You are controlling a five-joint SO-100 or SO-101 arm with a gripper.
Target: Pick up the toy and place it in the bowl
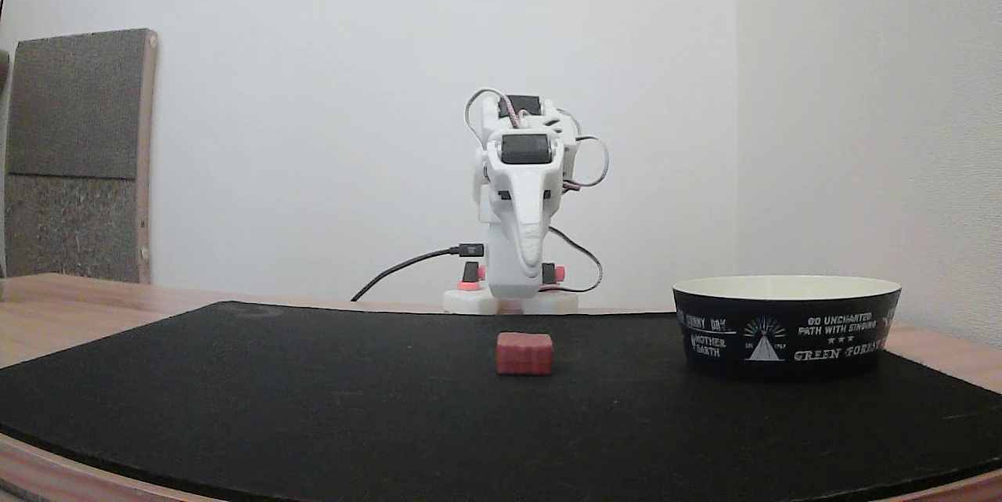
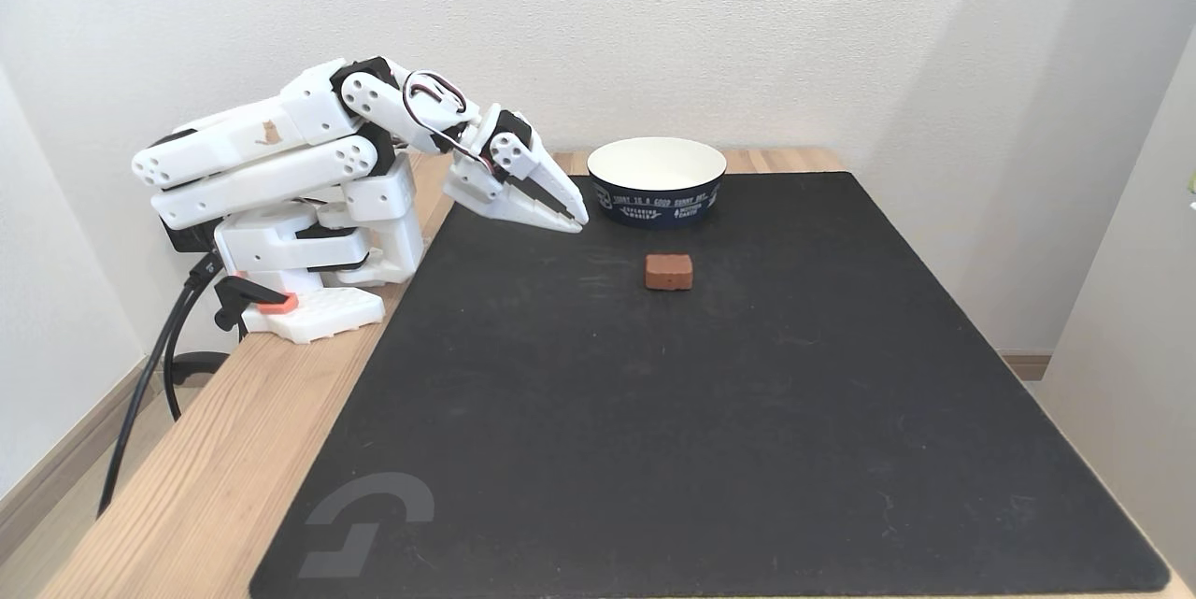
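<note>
Facing you in a fixed view, the jaws (image 1: 531,271) hang closed, empty, behind the toy (image 1: 524,353) on the black mat (image 1: 235,377); bowl (image 1: 786,327) to its right | in a fixed view, toy (image 2: 669,271) sits apart from jaws (image 2: 577,221), just before bowl (image 2: 657,181); mat on your wooden bench (image 2: 224,468)

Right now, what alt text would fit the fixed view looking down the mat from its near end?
A white arm sits folded at the table's left edge, its gripper shut and hanging above the black mat. The toy lies on the mat, apart from the gripper, with the bowl just behind it near the wall.
</note>
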